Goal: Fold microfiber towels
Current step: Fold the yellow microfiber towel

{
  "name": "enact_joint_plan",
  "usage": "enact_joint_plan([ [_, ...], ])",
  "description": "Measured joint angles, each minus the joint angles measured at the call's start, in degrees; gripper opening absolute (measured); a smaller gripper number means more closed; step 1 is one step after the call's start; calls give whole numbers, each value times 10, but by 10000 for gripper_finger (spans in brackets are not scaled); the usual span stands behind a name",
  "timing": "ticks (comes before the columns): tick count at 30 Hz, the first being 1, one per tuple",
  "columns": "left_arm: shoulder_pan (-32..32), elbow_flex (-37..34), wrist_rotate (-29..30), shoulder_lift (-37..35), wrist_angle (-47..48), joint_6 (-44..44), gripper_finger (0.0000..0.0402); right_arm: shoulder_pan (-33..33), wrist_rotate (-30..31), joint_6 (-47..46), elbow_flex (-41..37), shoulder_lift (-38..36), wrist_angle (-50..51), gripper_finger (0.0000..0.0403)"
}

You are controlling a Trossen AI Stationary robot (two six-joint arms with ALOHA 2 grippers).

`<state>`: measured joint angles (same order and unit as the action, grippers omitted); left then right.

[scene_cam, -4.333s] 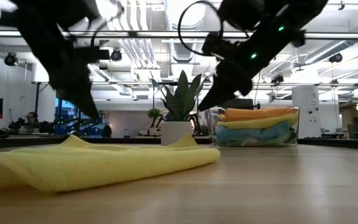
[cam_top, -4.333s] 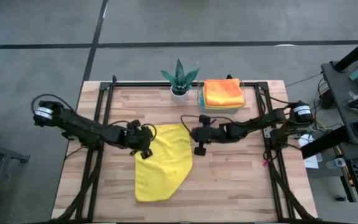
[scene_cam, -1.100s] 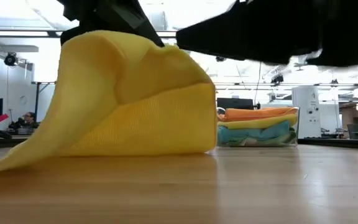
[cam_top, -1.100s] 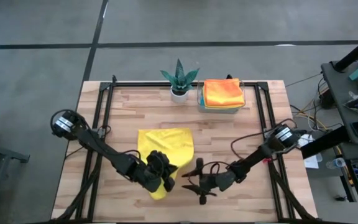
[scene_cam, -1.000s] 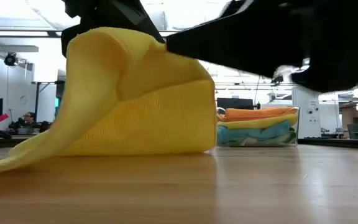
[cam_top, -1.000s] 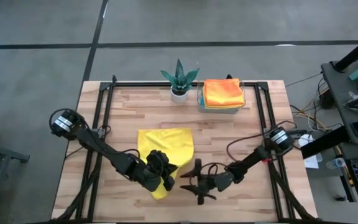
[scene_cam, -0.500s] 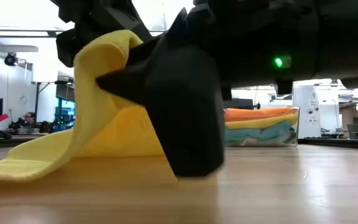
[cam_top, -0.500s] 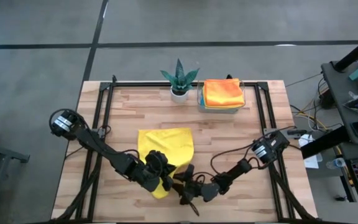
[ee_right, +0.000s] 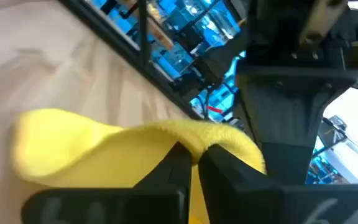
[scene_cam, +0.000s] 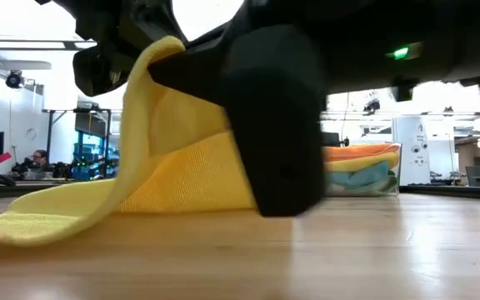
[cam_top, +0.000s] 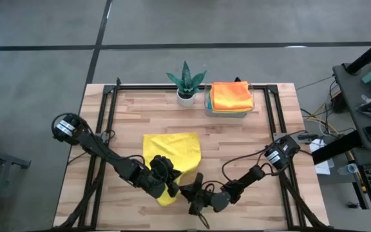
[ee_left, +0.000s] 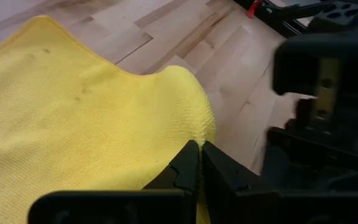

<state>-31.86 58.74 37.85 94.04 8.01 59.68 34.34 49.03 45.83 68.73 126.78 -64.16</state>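
We see the yellow towel [cam_top: 171, 158] lying partly folded on the desk [cam_top: 237, 138], its near edge lifted off the wood between both grippers. The left gripper [ee_left: 199, 163] has its fingers pressed together on a fold of that towel, which spreads away ahead of it. The right gripper [ee_right: 194, 158], just beside the left one, is likewise pinched closed on the towel's raised edge, the cloth arching over its fingertips. Well beyond both grippers, a stack of folded towels [cam_top: 230, 96], orange on top, sits in a clear tray [scene_cam: 396, 171] next to a potted plant [cam_top: 186, 82]
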Motion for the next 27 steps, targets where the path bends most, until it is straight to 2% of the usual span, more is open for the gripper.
enact_joint_plan([
  [5, 4, -5, -5, 0, 1, -6, 2, 17, 11, -5, 0, -21, 84, 9],
  [8, 7, -11, 2, 0, 5, -15, 20, 29, 5, -20, 0, -41, 160, 9],
  [13, 12, -12, 3, 1, 25, -22, 76, 36, -9, -151, 11, -104, 390, 8],
  [15, 12, -12, 2, 2, 25, -42, 98, 33, -52, -219, 22, -135, 502, 8],
  [18, 13, -12, 2, 3, 36, -65, 125, 25, -197, -313, 41, -176, 645, 8],
  [20, 13, -14, 1, 4, 64, -71, 134, 18, -300, -369, 52, -196, 700, 8],
  [22, 13, -20, -1, 4, 74, -66, 137, 11, -368, -401, 57, -209, 721, 9],
  [24, 13, -37, -2, 4, 75, -50, 138, 8, -400, -409, 59, -219, 734, 12],
  [27, 13, -65, -4, 4, 76, -13, 138, 9, -406, -422, 59, -232, 764, 34],
])
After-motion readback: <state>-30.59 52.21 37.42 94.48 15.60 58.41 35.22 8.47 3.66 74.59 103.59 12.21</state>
